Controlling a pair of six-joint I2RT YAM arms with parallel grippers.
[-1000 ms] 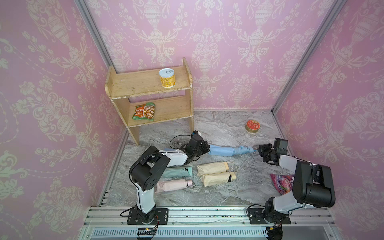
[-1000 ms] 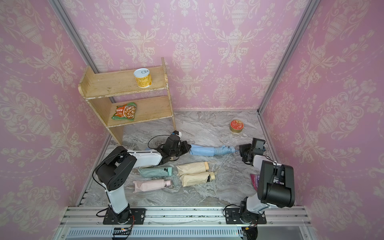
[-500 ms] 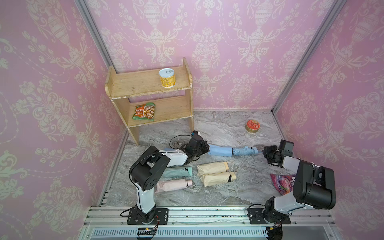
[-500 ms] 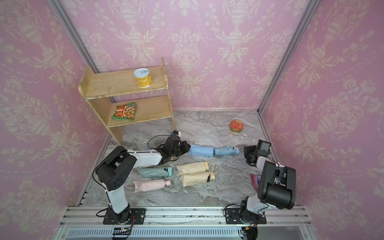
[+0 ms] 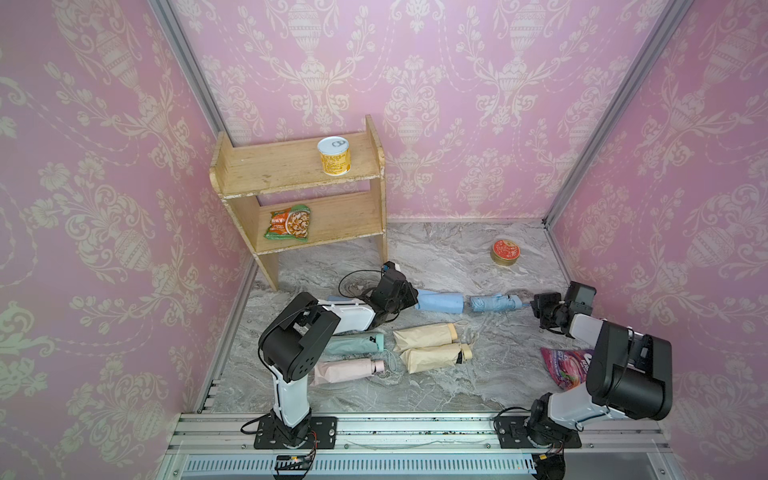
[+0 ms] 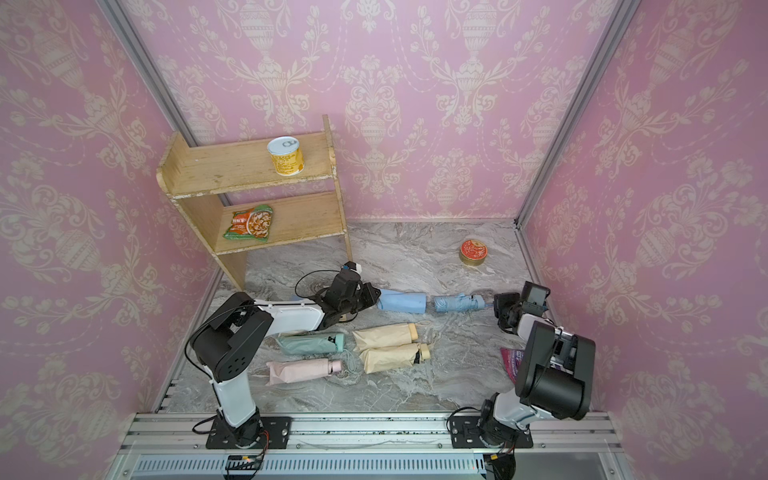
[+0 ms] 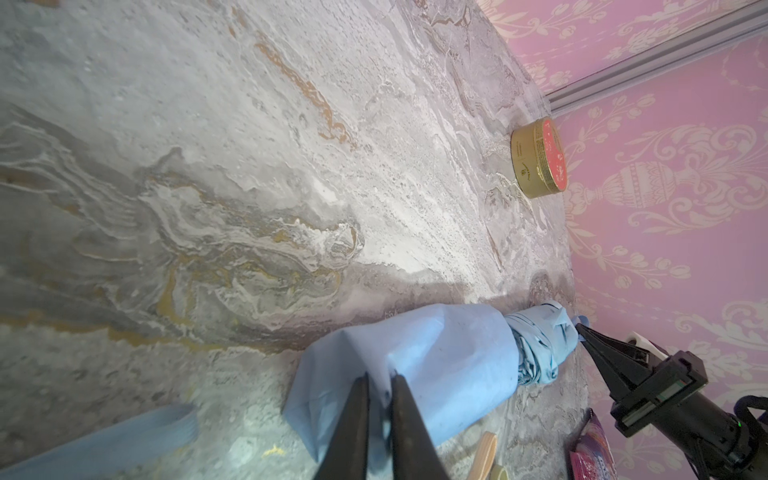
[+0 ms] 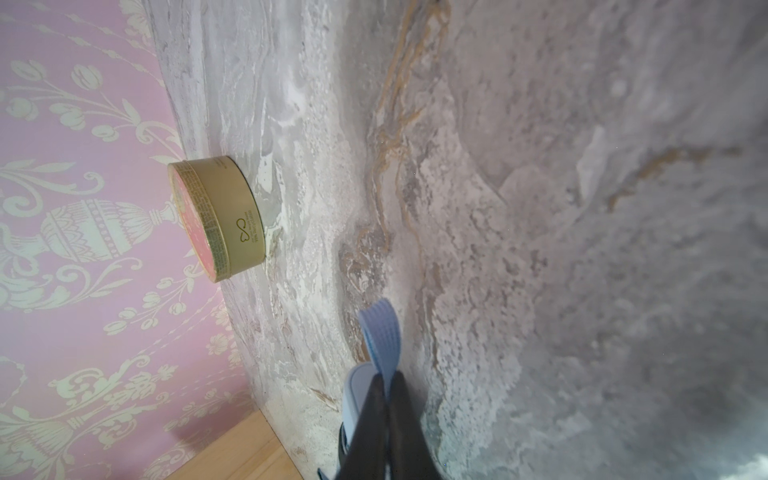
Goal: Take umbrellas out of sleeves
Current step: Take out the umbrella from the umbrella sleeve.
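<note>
Where the table spreads between the arms, the blue sleeve lies with its closed end pinched in the left claw. The blue umbrella lies just clear of its mouth, its strap clamped in the right claw. Other umbrellas lie nearer the arm bases, and a tin sits behind.
</note>
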